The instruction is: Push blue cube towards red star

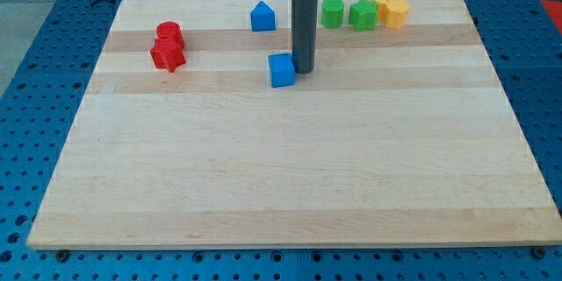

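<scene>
Wood fills the near half of our view: the pale board (290, 176) lies on a blue pegged table (44, 97), and its lower part carries nothing we can name. Going up the view, we meet the blue cube (282, 70) first, a little left of the board's middle line. Our tip (304, 71) stands just to the view's right of the cube, at its side and either touching it or nearly so; we cannot tell which. Our tool is a plain dark rod, upright, with nothing held and nothing to open or shut.

At about the same depth, well apart toward the view's left, sits the red star (167, 56), and a red cylinder (169, 32) stands just behind it, touching or nearly touching.

Farther up, a blue block with a peaked top (262, 17) sits behind the cube, slightly to the view's left. Along the far edge, on the view's right, we see a green cylinder (332, 12), a green block of uncertain shape (363, 14) beside it, then two yellow blocks (392, 8) pressed together.
</scene>
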`<state>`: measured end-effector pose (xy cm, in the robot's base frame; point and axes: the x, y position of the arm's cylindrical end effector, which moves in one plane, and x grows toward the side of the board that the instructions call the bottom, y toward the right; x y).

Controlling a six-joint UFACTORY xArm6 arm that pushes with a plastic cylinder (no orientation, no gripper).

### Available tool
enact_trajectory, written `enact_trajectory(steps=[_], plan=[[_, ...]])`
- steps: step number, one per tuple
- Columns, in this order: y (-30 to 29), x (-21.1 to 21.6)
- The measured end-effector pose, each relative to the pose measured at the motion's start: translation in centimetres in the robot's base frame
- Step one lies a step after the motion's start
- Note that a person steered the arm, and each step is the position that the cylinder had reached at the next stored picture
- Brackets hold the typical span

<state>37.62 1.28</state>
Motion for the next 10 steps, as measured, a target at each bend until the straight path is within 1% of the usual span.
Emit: enact_trajectory(steps=[1,2,3,4,5,8,9,10], plan=[[-0.8,2.5],[-5.9,1.7],[-10.9,-2.1],[-12.0,-2.9],[-9.0,-2.5],[-5.6,-5.2],[-8.7,-7.5],[-13.4,-6.9]])
